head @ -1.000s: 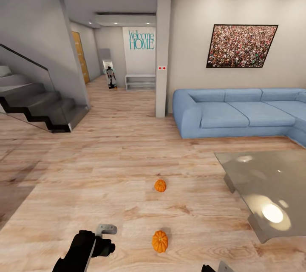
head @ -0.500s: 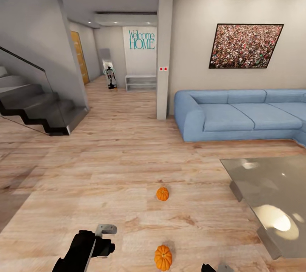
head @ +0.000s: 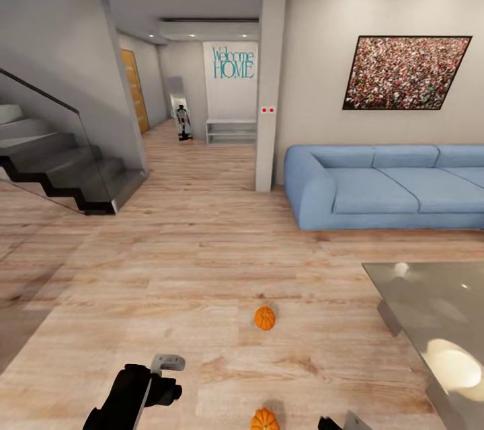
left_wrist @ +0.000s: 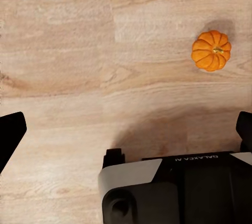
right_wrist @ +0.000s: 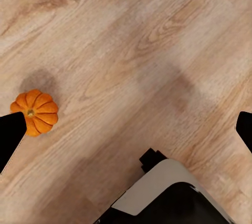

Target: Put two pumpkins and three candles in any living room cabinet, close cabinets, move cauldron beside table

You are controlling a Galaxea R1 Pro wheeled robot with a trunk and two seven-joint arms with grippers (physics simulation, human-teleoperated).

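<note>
Two small orange pumpkins lie on the wooden floor: the far pumpkin (head: pixel 264 318) and the near pumpkin (head: pixel 265 420), which sits at the picture's bottom edge between my arms. The left wrist view has a pumpkin (left_wrist: pixel 211 50) on the floor ahead of my left gripper (left_wrist: pixel 126 129), whose fingers are wide apart and empty. Beside one finger of my right gripper (right_wrist: pixel 126 129), also open and empty, lies a pumpkin (right_wrist: pixel 37 111). The glossy grey table (head: pixel 437 322) stands at the right. The cabinet, cauldron and candles are out of view.
A blue sofa (head: pixel 390 188) runs along the right wall behind the table. A grey pillar (head: pixel 271 80) stands by its left end. A staircase (head: pixel 60 168) is at the left. A hallway with a low white shelf (head: pixel 230 131) lies straight ahead. My own base (left_wrist: pixel 173 187) shows under the left gripper.
The whole view has shifted: the camera has moved, so the pumpkins and table now sit lower and further right in the picture. Both arms hold the same pose.
</note>
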